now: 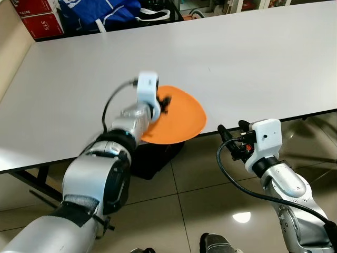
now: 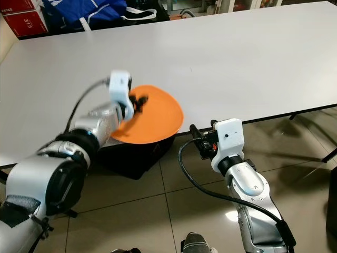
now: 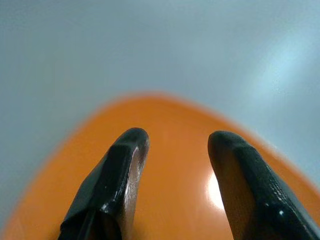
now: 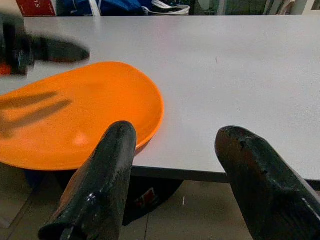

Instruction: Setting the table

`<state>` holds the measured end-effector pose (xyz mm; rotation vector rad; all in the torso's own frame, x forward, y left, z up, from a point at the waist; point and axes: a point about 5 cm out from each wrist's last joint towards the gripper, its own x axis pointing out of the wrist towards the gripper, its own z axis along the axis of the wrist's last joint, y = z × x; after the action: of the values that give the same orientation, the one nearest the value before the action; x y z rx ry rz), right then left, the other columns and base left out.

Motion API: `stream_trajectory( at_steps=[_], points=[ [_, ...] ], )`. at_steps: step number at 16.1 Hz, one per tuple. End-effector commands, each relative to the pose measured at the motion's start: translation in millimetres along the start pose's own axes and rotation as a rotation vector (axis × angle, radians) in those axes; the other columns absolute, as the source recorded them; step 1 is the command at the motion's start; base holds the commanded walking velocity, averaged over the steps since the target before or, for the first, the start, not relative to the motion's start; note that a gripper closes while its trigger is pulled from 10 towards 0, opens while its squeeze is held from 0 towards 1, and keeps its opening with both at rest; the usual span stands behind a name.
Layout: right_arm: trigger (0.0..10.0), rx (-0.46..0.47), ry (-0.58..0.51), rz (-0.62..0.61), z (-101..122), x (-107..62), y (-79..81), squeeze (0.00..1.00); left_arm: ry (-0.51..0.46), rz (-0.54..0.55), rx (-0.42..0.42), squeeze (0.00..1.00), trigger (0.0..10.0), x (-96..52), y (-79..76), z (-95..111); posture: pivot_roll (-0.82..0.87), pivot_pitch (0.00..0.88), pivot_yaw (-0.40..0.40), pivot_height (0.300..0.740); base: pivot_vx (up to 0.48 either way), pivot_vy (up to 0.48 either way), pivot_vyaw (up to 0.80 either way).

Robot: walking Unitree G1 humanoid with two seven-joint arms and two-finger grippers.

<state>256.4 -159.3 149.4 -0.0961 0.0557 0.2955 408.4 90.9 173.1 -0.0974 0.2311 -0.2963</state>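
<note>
Over the near edge of the table (image 1: 253, 58), the left gripper (image 3: 177, 150) sits above the orange plate (image 1: 181, 118) with its two black fingers (image 3: 120, 175) spread a little apart. Looks like the tips are hovering at or just touching the plate's upper face, not clamped on anything as far as I can see. The head views are a bit smeary around that wrist, so I wouldn't swear to whether there's actual contact.

The plate itself is mostly on the table: most of it rests on the top, only the near rim hangs out past the near edge, above a dark bin-like thing (image 1: 155, 158) on the floor. So placement is not quite there, and I'd guess it needs nudging further onto the table.

The right gripper (image 1: 230, 133) is off the table, held just outside the near edge beside the plate, fingers parted, nothing between them. From its own wrist view it's pointed at the plate's rim and the table edge.

As for the job overall, it's early days. One plate is mostly on and the long white top carries no other tableware. Some red boxes (image 1: 39, 18) and a blue bag (image 1: 102, 13) sit past the far edge.
</note>
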Motion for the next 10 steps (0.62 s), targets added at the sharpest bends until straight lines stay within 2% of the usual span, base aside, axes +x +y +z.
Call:
stream_trajectory(
  at_steps=[1, 3, 4, 5, 6, 8, 9, 10],
  points=[
    [10.0, -0.010, -0.022, -0.002, 2.8, 0.9, 2.2, 0.00, -0.136, 0.029, -0.019, 0.00, 10.0, -0.2, 1.7, 23.9, -0.39, 0.076, 0.128, 0.740, 0.000, 0.000, 0.00],
    [10.0, 0.000, -0.086, -0.071, 7.0, 1.2, -2.9, 0.00, -0.344, 0.022, -0.031, 0.00, 10.0, -5.2, -3.6, 46.4, -0.39, 0.067, 0.132, 0.740, 0.000, 0.000, 0.00],
    [10.0, 0.008, -0.106, -0.104, 8.8, 1.7, -5.0, 0.00, -0.410, 0.016, 0.002, 0.00, 10.0, -11.4, -1.4, 47.5, -0.38, 0.067, 0.130, 0.740, 0.000, 0.000, 0.00],
    [10.0, 0.000, -0.118, -0.110, 10.0, 2.3, -5.0, 0.00, -0.434, 0.024, -0.007, 0.00, 10.0, -22.7, 8.7, 40.2, -0.35, 0.063, 0.125, 0.740, 0.000, 0.000, 0.00],
    [10.0, -0.021, -0.122, -0.096, 9.7, 2.8, -3.5, 0.00, -0.407, 0.047, 0.010, 0.00, 10.0, -46.9, 27.6, 24.9, -0.32, 0.053, 0.127, 0.740, 0.000, 0.000, 0.00],
    [10.0, -0.049, -0.142, -0.094, 11.5, 1.6, -4.8, 0.00, -0.318, 0.105, 0.017, 0.00, 10.0, -96.4, 51.1, -2.3, -0.26, 0.041, 0.132, 0.740, 0.000, 0.000, 0.00],
    [10.0, -0.043, -0.153, -0.107, 12.9, -3.0, -7.3, 0.00, -0.283, 0.128, 0.035, 0.00, 10.0, -124.6, 55.1, -15.6, -0.24, 0.035, 0.131, 0.740, 0.000, 0.000, 0.00],
    [10.0, -0.038, -0.146, -0.097, 11.0, -8.0, -7.0, 0.00, -0.270, 0.124, 0.041, 0.00, 10.0, -144.5, 51.9, -24.1, -0.22, 0.034, 0.131, 0.740, 0.000, 0.000, 0.00]
  ],
)
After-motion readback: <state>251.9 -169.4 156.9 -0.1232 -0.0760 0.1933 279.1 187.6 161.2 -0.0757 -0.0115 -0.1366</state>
